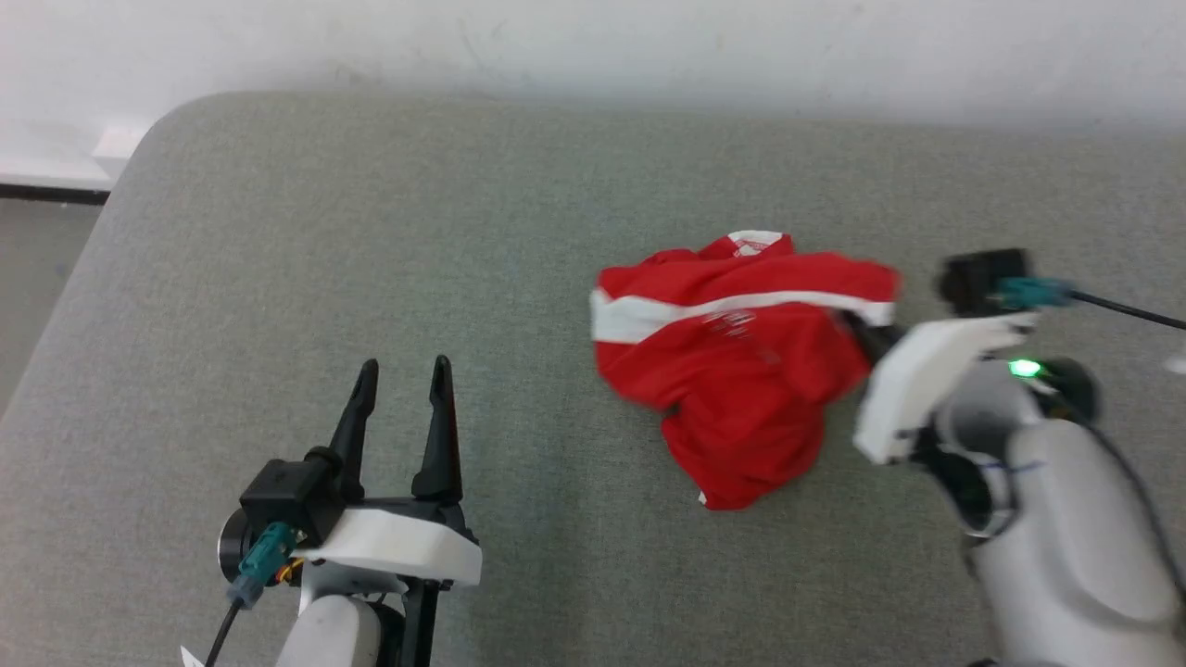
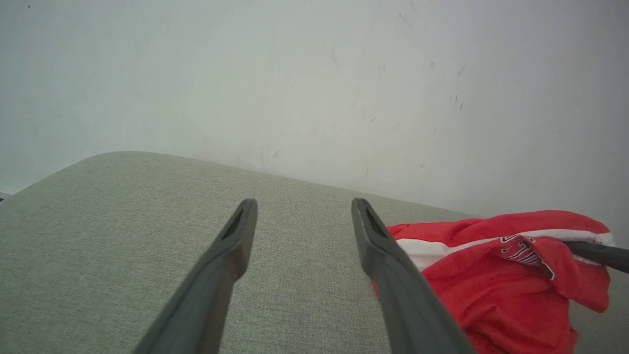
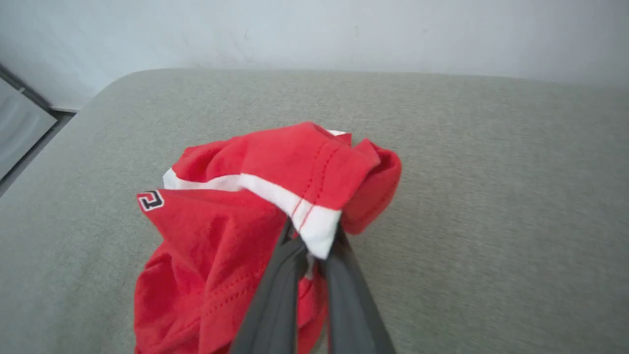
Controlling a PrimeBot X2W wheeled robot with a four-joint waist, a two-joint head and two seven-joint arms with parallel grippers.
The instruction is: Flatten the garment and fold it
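The red shorts lie crumpled on the grey cushion, right of centre, with a white band across the top and a bit of printed lettering. My right gripper reaches in from the right and is shut on the garment's right edge. In the right wrist view the two fingers pinch the white band of the shorts. My left gripper stands open at the lower left, well apart from the cloth. In the left wrist view the shorts lie to the right of my open left gripper.
The grey cushioned surface has a rounded corner at the back left, with a white wall behind it. A strip of floor shows past the left edge. The cushion is bare left of the shorts.
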